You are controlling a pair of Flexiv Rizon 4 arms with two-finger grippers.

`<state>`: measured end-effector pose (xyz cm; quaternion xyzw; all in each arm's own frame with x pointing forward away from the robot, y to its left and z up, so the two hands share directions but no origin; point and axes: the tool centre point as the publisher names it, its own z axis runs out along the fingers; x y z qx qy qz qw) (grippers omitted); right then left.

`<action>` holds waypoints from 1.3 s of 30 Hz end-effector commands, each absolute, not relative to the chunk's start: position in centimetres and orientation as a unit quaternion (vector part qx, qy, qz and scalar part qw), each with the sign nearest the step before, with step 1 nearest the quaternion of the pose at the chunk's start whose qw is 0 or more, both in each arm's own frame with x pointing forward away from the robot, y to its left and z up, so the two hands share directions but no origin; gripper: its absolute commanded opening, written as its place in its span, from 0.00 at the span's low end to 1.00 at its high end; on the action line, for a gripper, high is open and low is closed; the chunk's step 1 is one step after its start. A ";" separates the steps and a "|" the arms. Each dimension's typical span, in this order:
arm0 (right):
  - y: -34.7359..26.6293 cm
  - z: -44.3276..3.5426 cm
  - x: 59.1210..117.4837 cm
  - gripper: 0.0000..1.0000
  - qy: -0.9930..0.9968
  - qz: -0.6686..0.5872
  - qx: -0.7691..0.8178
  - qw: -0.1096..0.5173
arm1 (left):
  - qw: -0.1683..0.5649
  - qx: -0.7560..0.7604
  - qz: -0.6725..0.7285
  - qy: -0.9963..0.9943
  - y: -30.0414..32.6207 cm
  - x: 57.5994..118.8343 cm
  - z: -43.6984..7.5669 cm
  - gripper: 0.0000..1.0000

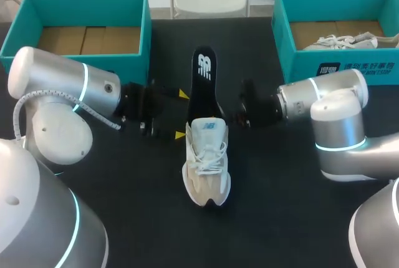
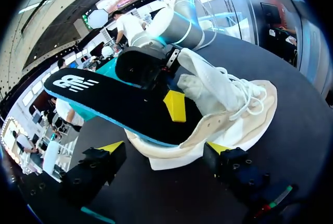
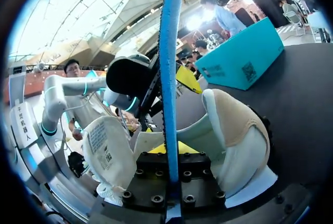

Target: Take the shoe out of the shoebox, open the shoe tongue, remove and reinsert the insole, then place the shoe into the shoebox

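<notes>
Black table (image 1: 124,212), logo-marked insole (image 1: 202,84), white shoe (image 1: 206,169)

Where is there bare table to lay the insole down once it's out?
Bare table lies on both sides of the shoe toe and in front of it. Smaller gaps flank the insole tip, toward the left shoebox and right shoebox. Crowded: around the heel, between the left tool and right tool.

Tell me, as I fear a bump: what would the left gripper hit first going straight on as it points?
Most likely the shoe, at its heel, right ahead of the open left gripper; the insole pokes out of it there. Depth is hard to judge.
</notes>
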<state>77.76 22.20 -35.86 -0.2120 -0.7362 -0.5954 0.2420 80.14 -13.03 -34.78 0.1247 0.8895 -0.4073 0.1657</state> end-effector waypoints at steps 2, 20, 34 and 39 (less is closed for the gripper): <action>22.0 -36.3 76.7 0.00 -0.738 -0.593 -0.222 0.233 | 0.166 0.125 -0.406 0.890 -13.1 80.1 -34.8 1.00; 22.3 -32.2 78.0 0.40 -0.761 -0.590 -0.190 0.191 | 0.166 0.125 -0.406 0.890 -13.1 80.1 -34.8 1.00; 23.0 -32.6 80.9 0.00 -0.774 -0.572 -0.167 0.213 | 0.166 0.125 -0.406 0.890 -13.1 80.1 -34.8 1.00; 22.7 -34.4 79.1 0.00 -0.772 -0.558 -0.184 0.243 | 0.166 0.125 -0.406 0.890 -13.1 80.1 -34.8 1.00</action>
